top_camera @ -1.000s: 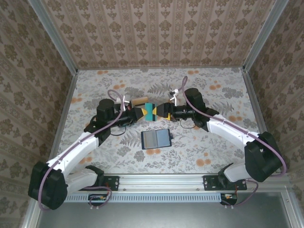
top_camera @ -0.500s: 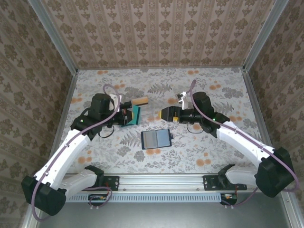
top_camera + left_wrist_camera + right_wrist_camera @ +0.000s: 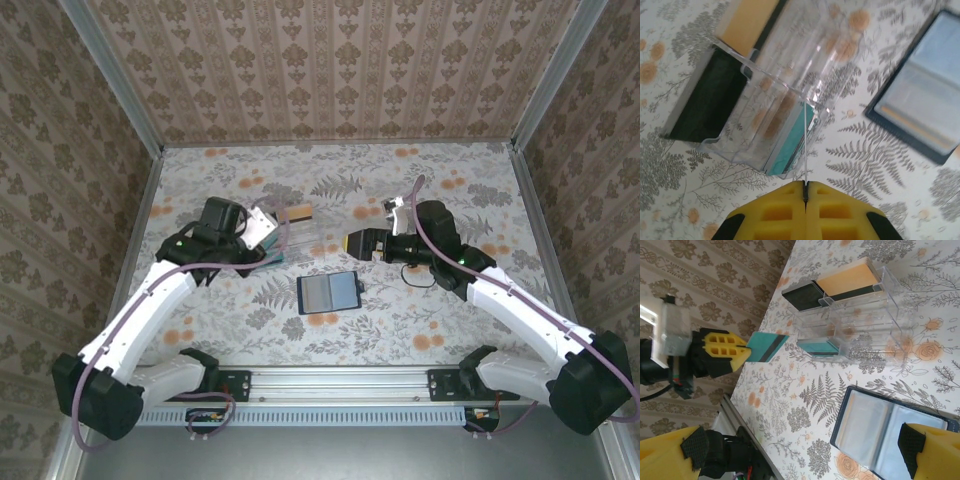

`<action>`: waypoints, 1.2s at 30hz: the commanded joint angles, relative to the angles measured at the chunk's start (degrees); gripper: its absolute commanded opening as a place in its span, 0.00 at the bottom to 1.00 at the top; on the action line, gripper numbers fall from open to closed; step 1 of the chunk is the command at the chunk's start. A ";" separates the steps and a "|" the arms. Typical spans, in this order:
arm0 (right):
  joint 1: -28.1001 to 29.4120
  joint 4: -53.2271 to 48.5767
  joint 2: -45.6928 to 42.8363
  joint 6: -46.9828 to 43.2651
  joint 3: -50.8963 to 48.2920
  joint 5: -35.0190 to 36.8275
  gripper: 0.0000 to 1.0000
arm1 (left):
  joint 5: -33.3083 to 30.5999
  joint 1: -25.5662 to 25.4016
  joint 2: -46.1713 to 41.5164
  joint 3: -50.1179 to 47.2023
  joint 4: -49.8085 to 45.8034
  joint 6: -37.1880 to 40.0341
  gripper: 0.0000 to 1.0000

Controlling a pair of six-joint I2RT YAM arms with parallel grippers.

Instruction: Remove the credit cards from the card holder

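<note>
**A:** What's in the clear tray (image 3: 860,322)?

**B:** A teal block (image 3: 819,346) stands tilted in the corner nearest the left gripper (image 3: 747,351). Along the tray's far side, away from the wallet, the black card (image 3: 802,295) and the orange card (image 3: 847,279) stand tilted, side by side and touching. I cannot tell whether they sit inside a compartment or just outside the wall.

**A:** And the wallet?

**B:** The wallet (image 3: 872,427) lies spread open on the flowered table (image 3: 440,310), its grey-blue pockets facing up. It is near the tray but apart from it, and neither arm touches it.

**A:** What are the arms doing?

**B:** The left gripper's yellow fingers are pressed together on a thin teal card (image 3: 765,346) with a dark stripe. They pinch one long edge, and the card sticks out toward the tray. The card is in the air just short of the corner where the teal block stands. In the left wrist view it is edge-on, a thin line running from the fingertips toward the tray's corner.

**A:** The right one?

**B:** The right gripper (image 3: 352,243) hangs beside the tray on the opposite side from the left one. Its fingers are spread wide with nothing between them.
</note>
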 commanded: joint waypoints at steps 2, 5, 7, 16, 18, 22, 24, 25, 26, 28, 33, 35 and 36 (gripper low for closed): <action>-0.31 -2.51 -1.01 -2.26 0.42 1.69 1.00 | -4.84 -1.52 1.40 -4.56 6.59 13.36 0.00; -0.36 -3.78 -0.93 -2.76 1.23 1.97 1.00 | -5.51 -1.81 2.38 -7.05 11.33 16.58 0.00; -0.36 -4.27 -0.77 -2.93 1.58 2.27 1.00 | -6.20 -1.97 3.36 -8.27 14.01 18.69 0.00; -0.45 -4.31 0.69 -2.85 2.14 2.08 1.00 | -6.25 -1.73 8.18 -10.95 20.99 23.26 0.00; -0.52 -4.34 1.04 -2.93 2.31 1.99 1.00 | -6.28 -1.76 9.40 -10.82 21.00 23.65 0.00; -0.70 -4.28 1.84 -3.09 2.60 1.53 1.00 | -6.35 -1.72 10.46 -10.67 20.70 23.68 0.00; -0.86 -4.26 2.09 -3.19 2.60 1.20 1.00 | -6.42 -1.63 10.70 -10.85 20.29 24.12 0.00; -0.99 -4.11 2.36 -3.20 2.53 1.05 1.00 | -6.45 -1.55 10.79 -10.94 19.99 24.46 0.00; -1.06 -4.08 2.48 -3.20 2.65 0.87 1.00 | -6.74 -1.52 10.83 -11.19 20.08 24.73 0.00; -1.24 -3.80 2.85 -3.20 2.74 0.49 1.00 | -7.71 -1.31 11.21 -11.55 20.22 25.31 0.00; -1.51 -3.56 3.60 -3.20 2.82 -0.17 1.00 | -8.70 -0.40 11.71 -11.99 19.89 25.59 0.00; -1.64 -3.44 3.73 -3.20 2.78 -0.22 1.00 | -8.56 -0.15 11.58 -12.20 19.94 25.55 0.00; -1.59 -3.47 3.78 -3.20 2.76 -0.31 1.00 | -8.65 -0.05 11.65 -12.28 19.94 25.55 0.00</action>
